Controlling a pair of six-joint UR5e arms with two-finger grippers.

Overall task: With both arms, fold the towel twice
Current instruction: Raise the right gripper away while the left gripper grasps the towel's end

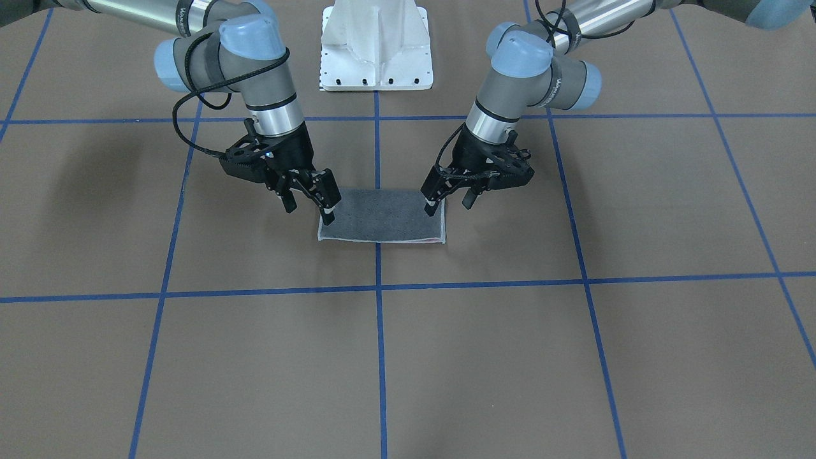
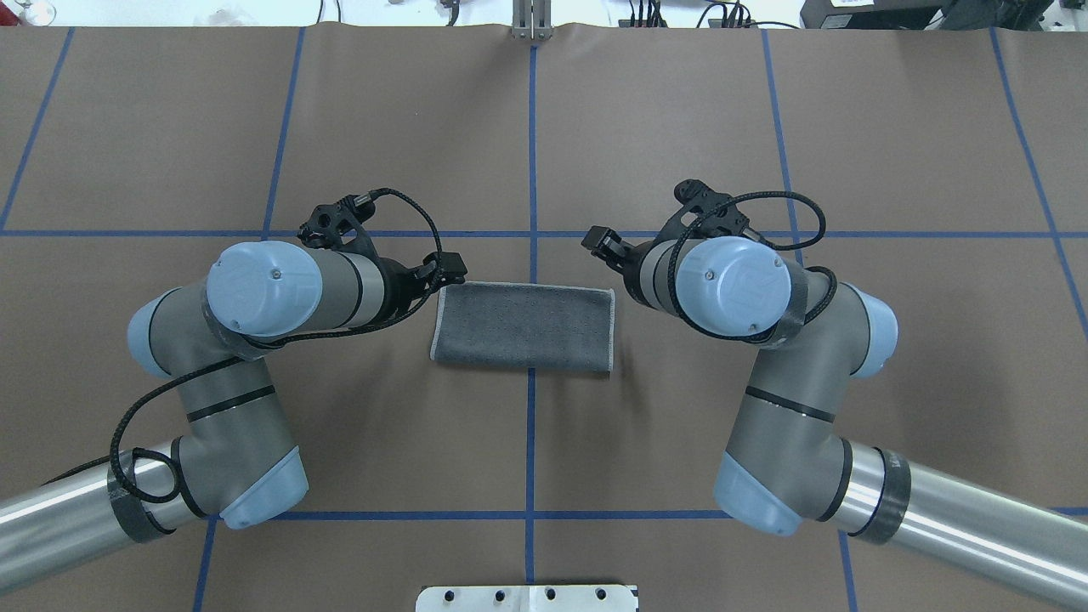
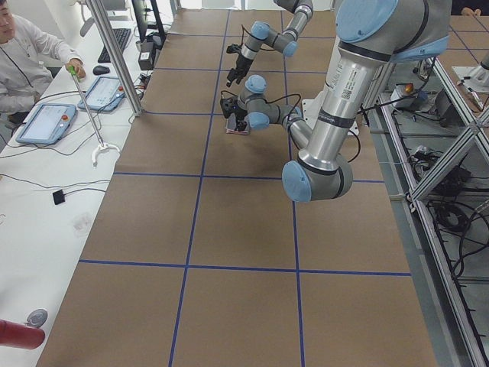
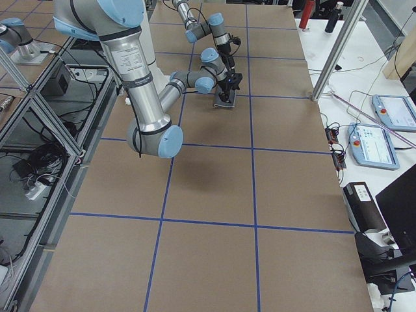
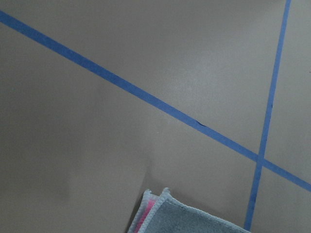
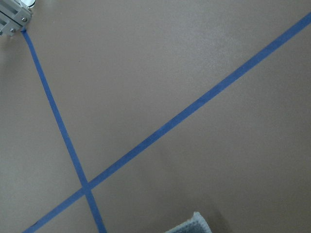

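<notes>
Folded towel (image 2: 523, 327), grey face up, long axis left-to-right

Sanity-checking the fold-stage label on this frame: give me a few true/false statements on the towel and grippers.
1. The towel lies as a folded rectangle, grey side up. True.
2. The towel is lifted off the table. False: it lies flat on it.
3. The left gripper and right gripper are both open. True.
4. The towel sits clear of every tape line. False: it straddles the blue centre line.
</notes>
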